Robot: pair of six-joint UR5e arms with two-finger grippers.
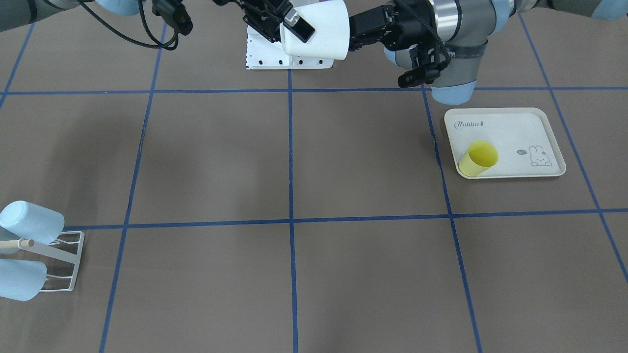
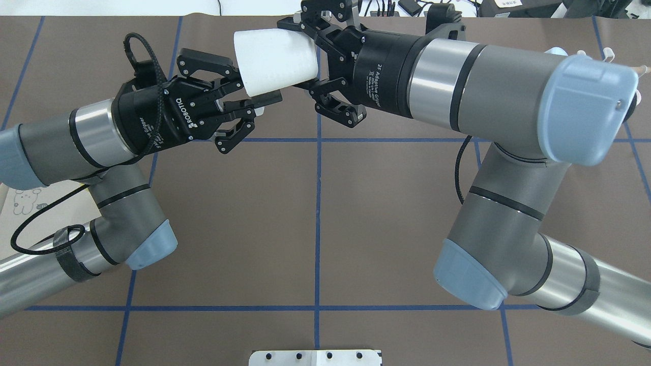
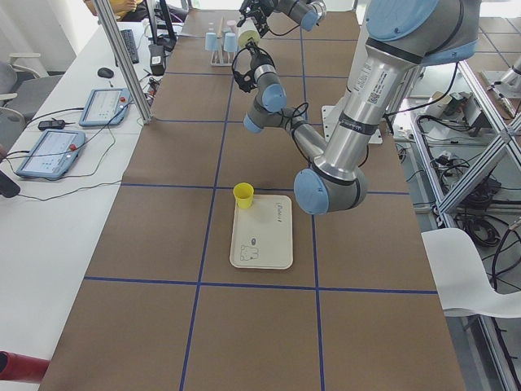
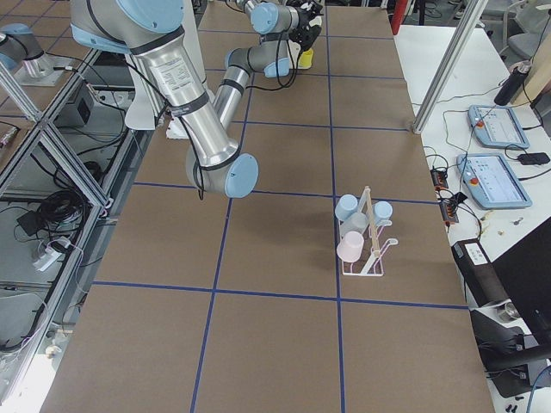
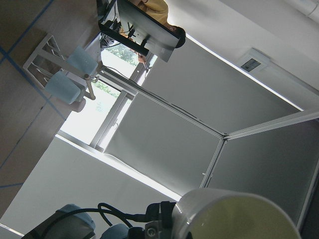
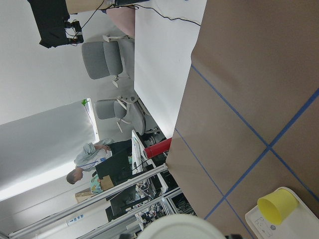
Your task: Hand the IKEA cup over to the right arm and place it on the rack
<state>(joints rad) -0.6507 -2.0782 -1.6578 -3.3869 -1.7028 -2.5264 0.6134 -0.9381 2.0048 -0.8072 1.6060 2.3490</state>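
The hand-over is judged to be under way. The IKEA cup [image 2: 274,61] is held on its side in the air above the middle of the worktop. Its rim wall is pinched by the nearly closed left gripper [image 2: 254,92], and its base is straddled, seemingly clamped, by the half-spread right gripper [image 2: 311,55]. Release by the left is called for next, then carriage to the rack [image 1: 73,260] near the worktop's far right corner.
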